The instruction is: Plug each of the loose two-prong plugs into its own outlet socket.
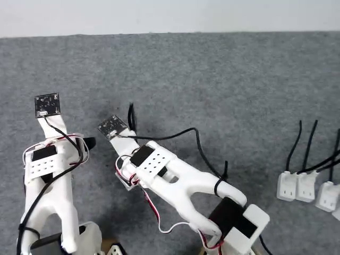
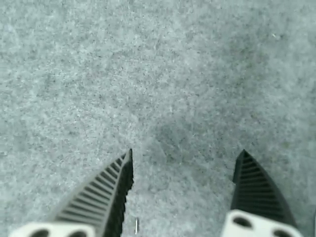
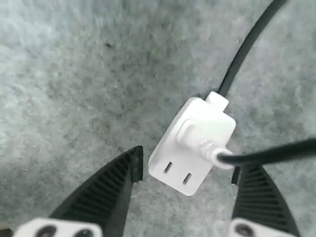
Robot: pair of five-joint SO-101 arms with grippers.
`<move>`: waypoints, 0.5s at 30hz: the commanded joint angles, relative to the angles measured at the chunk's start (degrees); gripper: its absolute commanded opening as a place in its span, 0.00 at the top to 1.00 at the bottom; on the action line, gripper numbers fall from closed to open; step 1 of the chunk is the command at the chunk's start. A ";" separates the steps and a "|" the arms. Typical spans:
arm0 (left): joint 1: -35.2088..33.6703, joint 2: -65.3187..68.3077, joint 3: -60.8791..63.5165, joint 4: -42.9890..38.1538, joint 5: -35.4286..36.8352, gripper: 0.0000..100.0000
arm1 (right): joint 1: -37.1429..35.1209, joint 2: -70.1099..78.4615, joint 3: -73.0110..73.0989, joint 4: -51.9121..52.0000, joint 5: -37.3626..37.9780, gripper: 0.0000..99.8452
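Fingers of the right end effector [image 3: 187, 160] stand wide apart and grip nothing. A white outlet socket [image 3: 190, 145] lies on the grey worktop [image 3: 64, 74] between them, its two slots showing, close to one fingertip. Black cords [image 3: 248, 47] lead away from it. The left end effector [image 2: 187, 158] is likewise spread wide and holds nothing, above the worktop. More white sockets [image 1: 287, 187] lie well apart from both, on the right arm's side.

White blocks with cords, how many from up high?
4 blocks at the right of the table: one, its neighbour, a third, a cut-off fourth. More may be hidden.
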 commanded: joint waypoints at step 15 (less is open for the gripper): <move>2.11 -0.44 -0.22 -1.49 -0.09 0.81 | 13.23 -7.96 -8.44 16.04 2.37 0.99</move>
